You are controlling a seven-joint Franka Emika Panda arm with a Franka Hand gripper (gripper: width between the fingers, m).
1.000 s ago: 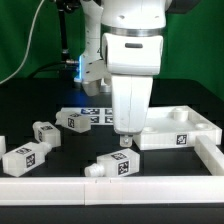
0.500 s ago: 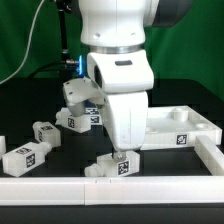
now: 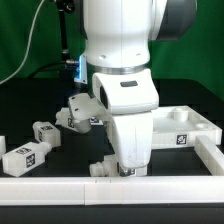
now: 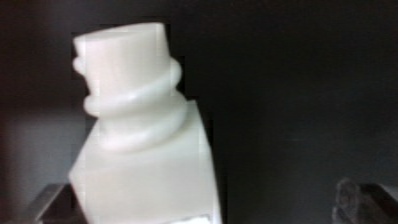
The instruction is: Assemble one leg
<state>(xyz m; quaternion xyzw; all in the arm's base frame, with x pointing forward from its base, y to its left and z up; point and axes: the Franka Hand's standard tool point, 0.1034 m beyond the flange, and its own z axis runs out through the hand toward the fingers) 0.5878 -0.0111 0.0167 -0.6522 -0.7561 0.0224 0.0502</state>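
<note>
While the arm (image 3: 120, 70) leans low over the black worktop (image 3: 30, 105), its jaws stand released either side of the leg (image 3: 103, 168) (image 4: 151, 150), round peg (image 4: 125, 55) visible.

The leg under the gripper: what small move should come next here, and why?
Probably close the jaws on the leg. In the wrist view it sits between the two fingers, which stand apart on either side, and in the exterior view the gripper is low, at the leg's level, so the grasp looks lined up.
</note>
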